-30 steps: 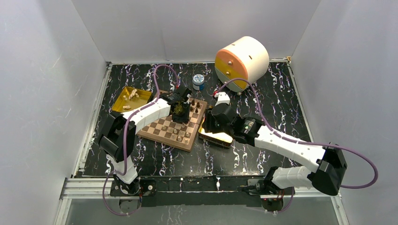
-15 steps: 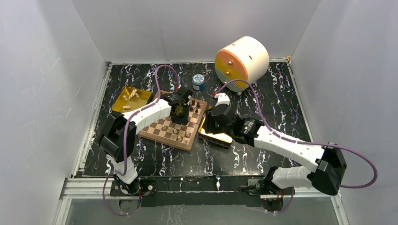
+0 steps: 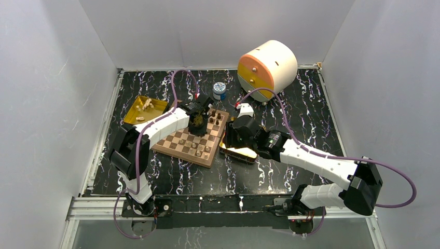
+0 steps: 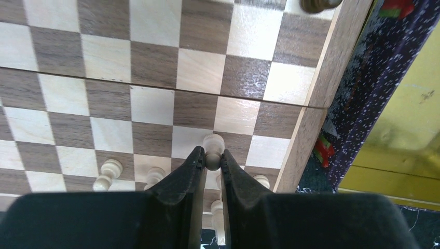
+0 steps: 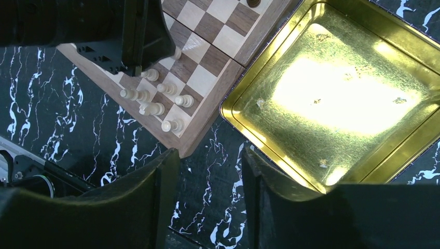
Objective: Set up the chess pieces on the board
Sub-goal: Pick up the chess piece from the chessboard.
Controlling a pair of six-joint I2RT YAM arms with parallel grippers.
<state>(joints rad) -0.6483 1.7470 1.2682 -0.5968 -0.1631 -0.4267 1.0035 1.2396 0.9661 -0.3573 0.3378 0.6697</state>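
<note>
The board [image 3: 181, 155] lies left of centre, with dark pieces [image 3: 214, 114] at its far end and pale pieces [image 3: 196, 148] at its near end. My left gripper [image 3: 198, 122] hangs over the board's near half. In the left wrist view the left gripper [image 4: 211, 158] is shut on a pale pawn [image 4: 213, 143], pinching its round head, near the board's right rim [image 4: 312, 104]. More pale pieces [image 4: 107, 173] stand beside it. My right gripper [image 5: 210, 155] is open and holds nothing, above the dark tabletop between the board's corner [image 5: 186, 142] and a gold tray [image 5: 332, 88].
A second gold tray [image 3: 136, 109] with a few pale pieces [image 3: 148, 103] sits at the far left of the board. A blue-capped jar [image 3: 219, 90] and a big white and orange drum [image 3: 267, 64] stand behind. The right gold tray [image 3: 239, 152] touches the board's right side.
The left jaws have closed on the pale pawn. The right jaws have opened a little. Both arms have shifted only slightly.
</note>
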